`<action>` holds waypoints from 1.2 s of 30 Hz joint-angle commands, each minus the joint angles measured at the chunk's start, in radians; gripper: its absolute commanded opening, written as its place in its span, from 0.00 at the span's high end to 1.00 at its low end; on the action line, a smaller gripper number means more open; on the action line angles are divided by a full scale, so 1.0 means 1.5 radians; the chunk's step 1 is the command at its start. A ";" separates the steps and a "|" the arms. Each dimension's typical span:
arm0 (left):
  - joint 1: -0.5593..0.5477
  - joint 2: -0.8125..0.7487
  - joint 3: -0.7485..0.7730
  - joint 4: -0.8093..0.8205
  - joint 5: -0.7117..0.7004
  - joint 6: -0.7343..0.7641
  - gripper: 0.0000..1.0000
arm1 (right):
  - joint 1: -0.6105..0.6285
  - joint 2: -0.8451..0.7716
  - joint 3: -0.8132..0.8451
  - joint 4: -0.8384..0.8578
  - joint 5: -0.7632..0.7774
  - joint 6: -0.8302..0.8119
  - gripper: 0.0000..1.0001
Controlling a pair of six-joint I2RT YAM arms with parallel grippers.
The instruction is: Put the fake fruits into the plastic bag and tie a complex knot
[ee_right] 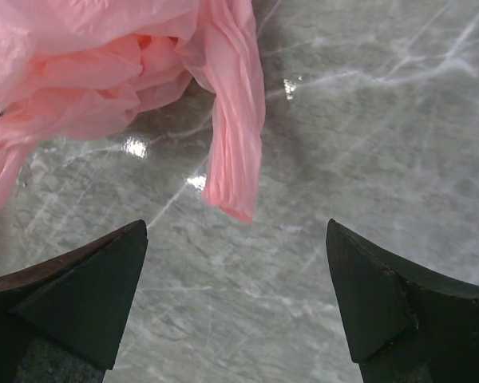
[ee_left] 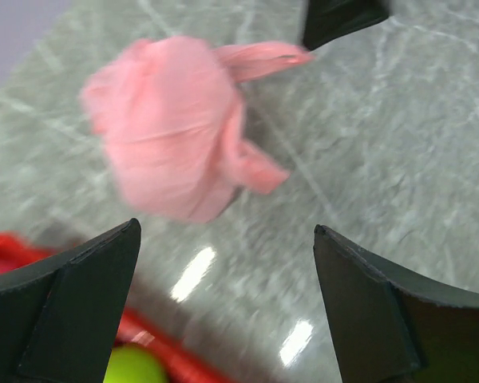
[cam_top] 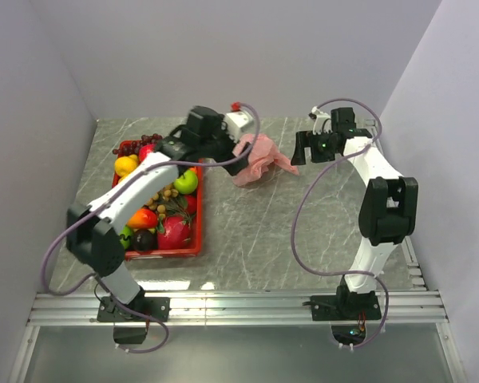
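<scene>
The pink plastic bag (cam_top: 258,159) lies crumpled on the marble table between the two grippers, and neither holds it. In the left wrist view the bag (ee_left: 172,128) is a rounded bundle with two loose tails. In the right wrist view the bag (ee_right: 104,72) has one strip hanging down. I cannot tell what is inside it, and no clear knot shows. The fake fruits (cam_top: 164,203) lie in the red tray (cam_top: 164,253). My left gripper (cam_top: 222,152) (ee_left: 227,228) is open just left of the bag. My right gripper (cam_top: 303,152) (ee_right: 236,225) is open just right of it.
The red tray stands at the left, and its edge (ee_left: 156,343) and a green fruit (ee_left: 132,369) show under my left gripper. Grey walls close the table at the back and both sides. A metal rail (cam_top: 239,307) runs along the near edge.
</scene>
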 commanded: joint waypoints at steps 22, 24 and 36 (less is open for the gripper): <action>-0.060 0.271 0.147 0.079 -0.100 -0.111 0.72 | 0.011 0.117 0.058 0.008 -0.074 0.013 0.87; -0.050 0.268 0.159 0.050 -0.098 -0.113 0.83 | -0.005 0.099 0.056 -0.006 -0.079 0.008 1.00; 0.171 0.099 0.135 0.043 0.012 -0.213 1.00 | -0.192 -0.115 0.012 -0.175 -0.136 -0.101 1.00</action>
